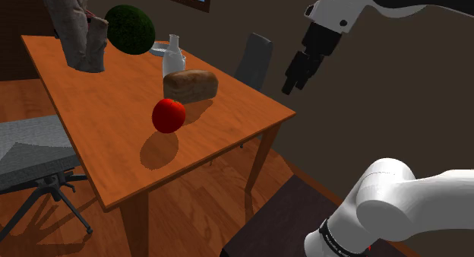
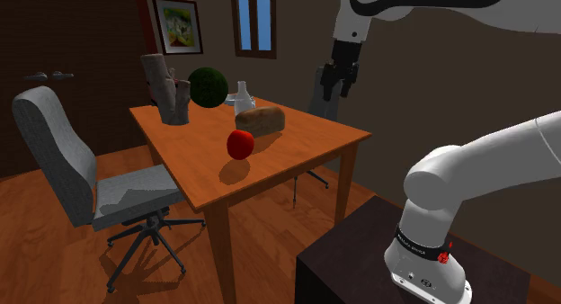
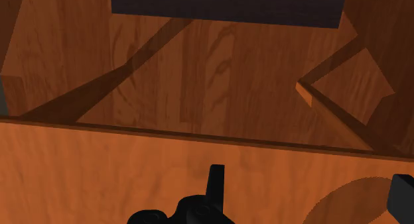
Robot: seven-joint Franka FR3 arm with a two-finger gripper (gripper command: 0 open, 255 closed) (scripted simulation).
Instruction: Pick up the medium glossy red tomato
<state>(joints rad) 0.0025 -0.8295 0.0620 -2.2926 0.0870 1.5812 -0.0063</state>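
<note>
The pincer (image 1: 292,84) hangs open and empty, high in the air above the tabletop's corner at the shoulder view's right. In the wrist view its two black fingers (image 3: 215,183) stand wide apart with nothing between them, and under them the tabletop's edge runs across, with the wooden floor (image 3: 219,70) beyond it. Nearest to the camera is the dark box stand (image 1: 277,225), which carries the white arm (image 1: 395,198). Beside the tabletop, at the shoulder view's left, stands a grey office chair (image 1: 30,153) on a star foot. The orange-brown wooden tabletop (image 1: 99,118) comes next. The glossy red tomato (image 1: 169,115) (image 2: 240,144) sits about in its middle, well apart from the pincer, and its round shadow lies just beside it toward the near corner. Just behind the tomato is a brown loaf (image 1: 191,85), and behind the loaf, close to it, a pale bottle (image 1: 174,56) stands upright. Farther on, toward the far edge, there is a dark green ball (image 1: 130,30). Near the far corner at the shoulder view's left stands a grey-brown trunk-like piece (image 1: 78,31). Beyond the tabletop a second grey chair (image 1: 254,59) faces it, and a window (image 2: 254,19) shows on the dark back wall.
</note>
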